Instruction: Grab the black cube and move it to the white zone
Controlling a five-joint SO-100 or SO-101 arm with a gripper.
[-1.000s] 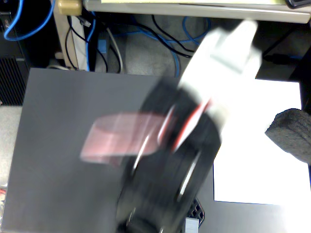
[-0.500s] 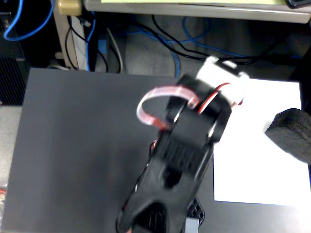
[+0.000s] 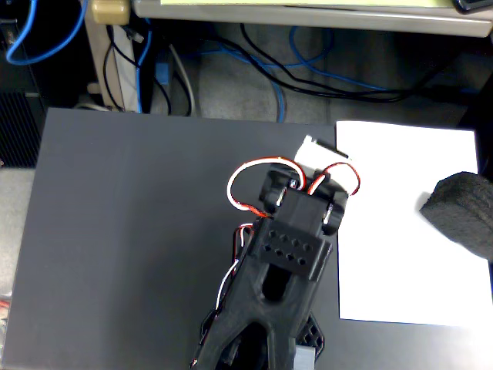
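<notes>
The black cube point(image 3: 462, 212), a rough spongy foam block, lies on the right side of the white zone point(image 3: 400, 231). It reaches past the paper's right edge and is cut off by the frame. The white zone is a plain paper sheet on the dark grey mat. My gripper point(image 3: 322, 152) is at the paper's upper left corner, well to the left of the block and apart from it. Its wrist and red and white wires cover the jaws from above, so only a white tip shows. It holds nothing that I can see.
The black arm point(image 3: 269, 293) rises from the bottom middle over the dark grey mat point(image 3: 131, 231). Behind the mat are blue and black cables point(image 3: 277, 69) on the floor and a table leg point(image 3: 112, 46) at the upper left.
</notes>
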